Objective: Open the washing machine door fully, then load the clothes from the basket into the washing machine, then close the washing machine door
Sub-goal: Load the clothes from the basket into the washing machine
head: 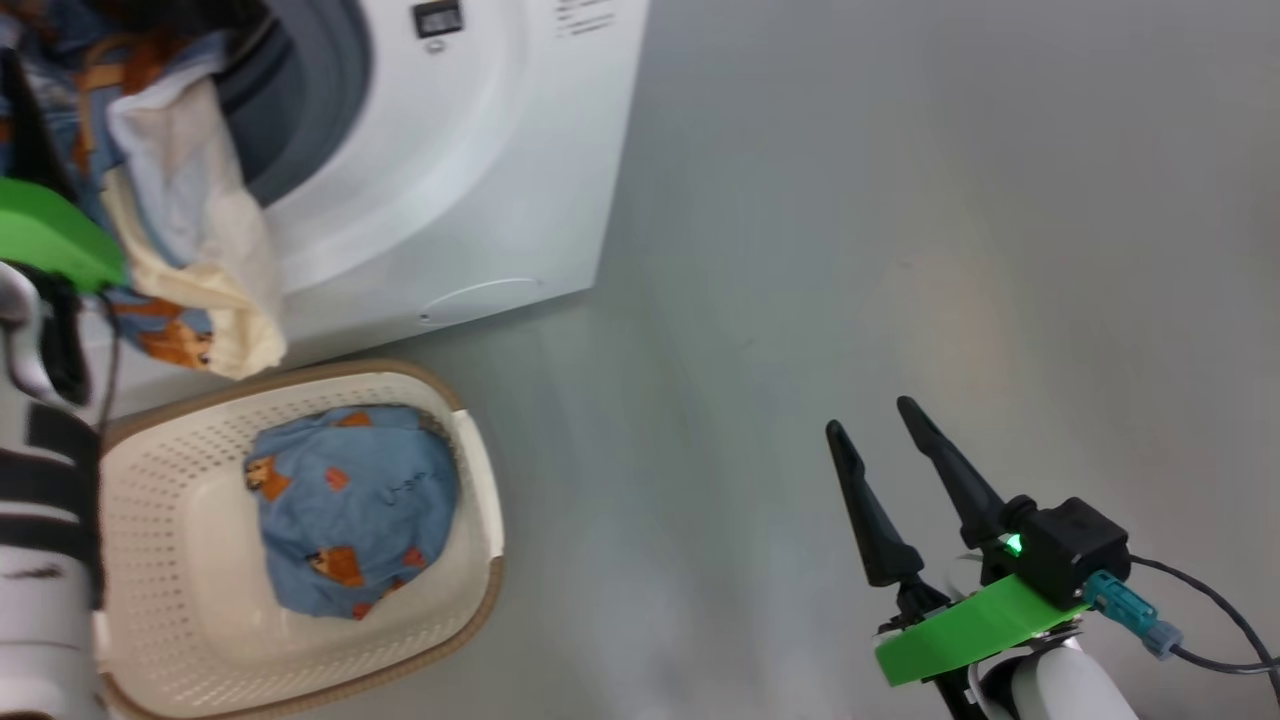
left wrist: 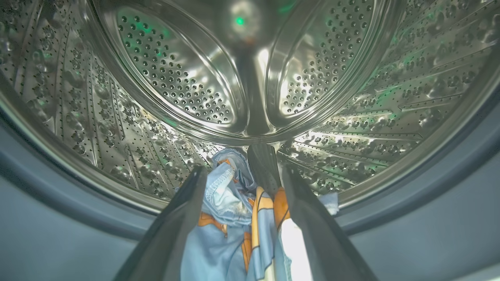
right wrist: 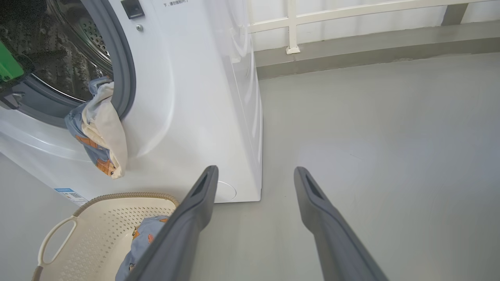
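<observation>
The white washing machine stands with its opening uncovered; its door is out of view. One of the clothes, light blue with orange figures and a cream lining, hangs out over the grey gasket and down the machine's front. In the left wrist view my left gripper reaches into the steel drum, open, with that garment lying loose between its fingers. A second blue garment lies in the cream basket on the floor below the opening. My right gripper hangs open and empty to the right, over bare floor.
Grey floor stretches right of the machine. A white railing on a low kerb runs behind it. The basket sits close against the machine's front, near a small blue label. My left forearm crosses the basket's left side.
</observation>
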